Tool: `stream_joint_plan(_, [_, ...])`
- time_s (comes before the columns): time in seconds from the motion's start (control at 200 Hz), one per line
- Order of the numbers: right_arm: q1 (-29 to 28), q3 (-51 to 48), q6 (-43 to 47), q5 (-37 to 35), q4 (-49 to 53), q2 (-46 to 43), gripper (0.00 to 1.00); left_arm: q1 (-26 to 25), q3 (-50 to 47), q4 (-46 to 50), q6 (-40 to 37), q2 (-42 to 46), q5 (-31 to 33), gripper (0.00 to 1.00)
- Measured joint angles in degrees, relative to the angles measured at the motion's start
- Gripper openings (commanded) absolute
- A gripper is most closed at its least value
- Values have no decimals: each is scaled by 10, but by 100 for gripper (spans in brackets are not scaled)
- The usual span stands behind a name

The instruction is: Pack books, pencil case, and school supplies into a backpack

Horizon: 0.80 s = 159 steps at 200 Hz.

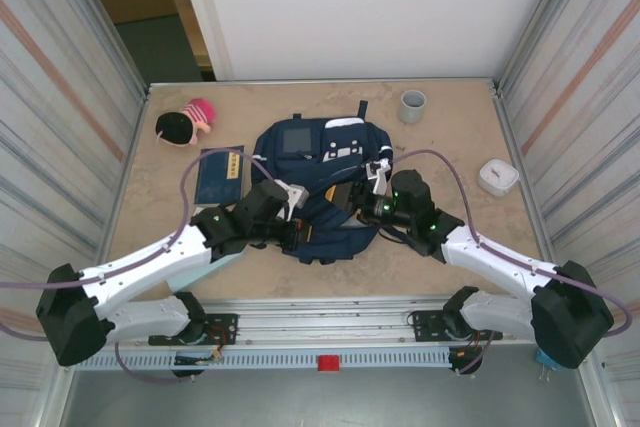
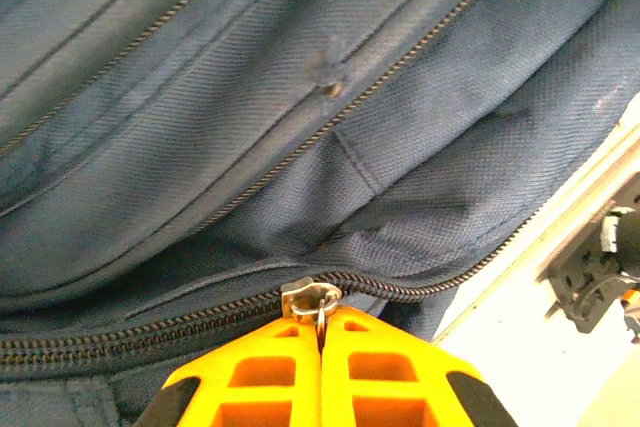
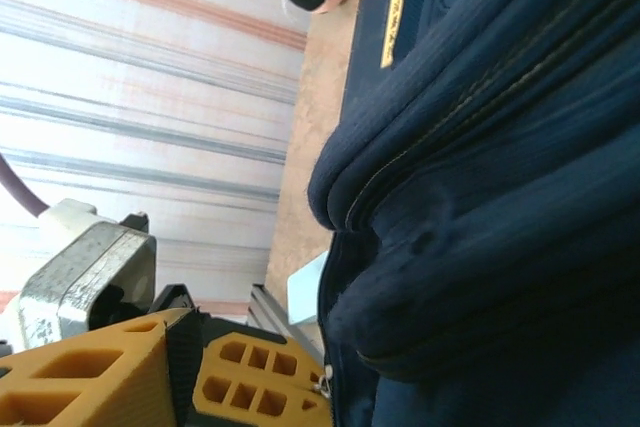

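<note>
I see the backpack point(image 1: 320, 162) lying mid-desk point(image 1: 450, 147), with the book point(image 1: 220, 175) just to its left. My left pincer point(image 2: 320, 325) is clamped tight on the zipper pull point(image 2: 312, 297). The right pincer point(image 1: 378, 175) hangs at the backpack's right side, and it is partly open.

No text legible anywhere, yellow label strip on navy book point(image 1: 221, 175) carries dark print too small to read, white patches on backpack point(image 1: 330, 142) show unreadable dark marks
</note>
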<state>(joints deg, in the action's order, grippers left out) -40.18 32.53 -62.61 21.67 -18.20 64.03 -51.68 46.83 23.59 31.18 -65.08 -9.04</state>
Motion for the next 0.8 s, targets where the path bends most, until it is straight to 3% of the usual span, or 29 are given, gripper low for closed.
stream_joint_plan(0.09, [-10,0,-14,-33,-7,0,28,-10,2,-17,6,-9,-12,0])
stream_joint_plan(0.145, [-7,0,-14,-40,-6,0,20,-13,4,-21,6,-9,-13,0])
stream_joint_plan(0.256, [26,0,-3,-17,11,-4,14,-13,13,-10,0,-5,0,0])
stream_joint_plan(0.496, [162,74,112,149,154,-10,16,31,-24,10,-41,53,7,0])
stream_joint_plan(0.566, [197,95,135,191,179,-10,22,42,-39,13,-50,71,7,0])
stream_joint_plan(0.646, [227,102,140,227,185,-6,56,44,-44,10,-58,82,5,0])
stream_joint_plan(0.691, [236,102,133,236,183,-4,70,44,-44,8,-59,83,2,0])
stream_joint_plan(0.797, [219,67,78,221,114,-11,77,44,-45,-14,-57,76,-11,0])
